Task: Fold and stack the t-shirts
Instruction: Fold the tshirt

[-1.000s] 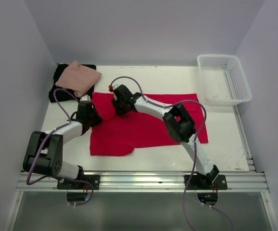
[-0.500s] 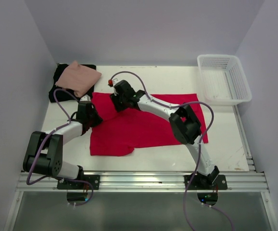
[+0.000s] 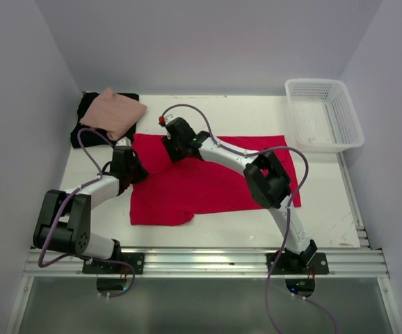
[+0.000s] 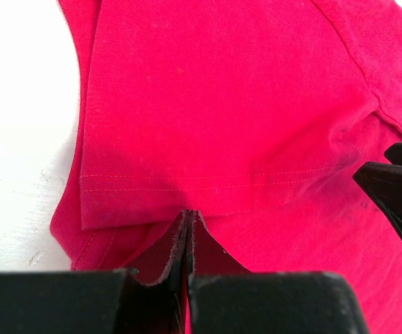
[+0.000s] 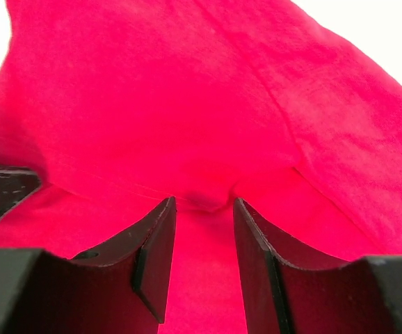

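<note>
The bright red t-shirt (image 3: 215, 182) lies spread flat across the middle of the table. My left gripper (image 3: 140, 171) is at its left edge; in the left wrist view its jaws (image 4: 189, 213) are shut, tips at the sleeve hem, with red cloth showing between them. My right gripper (image 3: 169, 149) is over the left sleeve, close to the left one. In the right wrist view it (image 5: 204, 203) is open, its fingers either side of a small raised fold of the red t-shirt (image 5: 187, 104). The salmon-pink t-shirt (image 3: 116, 111) lies folded on the black t-shirt (image 3: 88, 132) at the back left.
A white lattice basket (image 3: 316, 83) stands at the back right. White walls close in the table on the left, back and right. The right gripper's finger (image 4: 396, 188) shows at the right of the left wrist view.
My right gripper has risen a little over the red sleeve. My left gripper and the shirts have not moved.
</note>
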Robot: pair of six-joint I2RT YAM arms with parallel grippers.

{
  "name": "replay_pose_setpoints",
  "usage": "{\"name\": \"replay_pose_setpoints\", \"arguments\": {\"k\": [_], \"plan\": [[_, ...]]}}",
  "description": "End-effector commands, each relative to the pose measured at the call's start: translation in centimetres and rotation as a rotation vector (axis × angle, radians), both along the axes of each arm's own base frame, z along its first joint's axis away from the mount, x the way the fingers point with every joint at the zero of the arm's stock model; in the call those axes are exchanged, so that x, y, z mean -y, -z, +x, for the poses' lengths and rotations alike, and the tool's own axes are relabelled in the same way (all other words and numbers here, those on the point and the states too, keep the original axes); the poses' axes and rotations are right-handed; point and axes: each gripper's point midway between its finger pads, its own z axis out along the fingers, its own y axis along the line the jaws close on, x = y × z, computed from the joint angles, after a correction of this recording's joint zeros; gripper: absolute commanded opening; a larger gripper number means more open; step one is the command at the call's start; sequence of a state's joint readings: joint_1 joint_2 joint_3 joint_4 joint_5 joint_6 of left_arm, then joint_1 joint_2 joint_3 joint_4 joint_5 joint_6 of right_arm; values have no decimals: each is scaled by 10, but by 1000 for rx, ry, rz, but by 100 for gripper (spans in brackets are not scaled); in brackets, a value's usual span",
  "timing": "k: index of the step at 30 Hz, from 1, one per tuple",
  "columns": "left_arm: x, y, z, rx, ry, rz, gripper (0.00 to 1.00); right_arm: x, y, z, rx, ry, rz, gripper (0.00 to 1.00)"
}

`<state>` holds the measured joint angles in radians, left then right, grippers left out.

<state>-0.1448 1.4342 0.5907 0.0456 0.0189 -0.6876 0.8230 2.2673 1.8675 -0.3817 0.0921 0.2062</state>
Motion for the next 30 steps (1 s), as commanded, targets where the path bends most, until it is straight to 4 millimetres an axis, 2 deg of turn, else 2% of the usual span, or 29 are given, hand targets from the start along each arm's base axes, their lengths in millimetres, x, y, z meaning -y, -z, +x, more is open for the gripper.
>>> {"name": "replay_pose_setpoints", "arguments": {"k": [1, 8, 13, 17, 19, 23, 30], "plan": [[-1, -12, 10, 65, -6, -13, 0, 12, -4, 12, 19, 63, -10, 42], [-2, -12, 9, 66, -9, -8, 0, 9, 5, 14, -40, 62, 59, 42], [-3, -12, 8, 64, -10, -6, 0, 8, 9, 15, -121, 73, 182, 42], [-3, -12, 9, 64, -10, -6, 0, 6, 18, 5, -188, 60, 242, 42], [-2, -11, 9, 64, -10, -8, 0, 3, 12, 6, -197, 63, 295, 42], [-3, -11, 8, 62, -10, -9, 0, -1, 16, -1, -232, 48, 338, 42], [-3, -11, 9, 64, -10, -9, 0, -17, 1, -9, -276, -13, 467, 42]]}}
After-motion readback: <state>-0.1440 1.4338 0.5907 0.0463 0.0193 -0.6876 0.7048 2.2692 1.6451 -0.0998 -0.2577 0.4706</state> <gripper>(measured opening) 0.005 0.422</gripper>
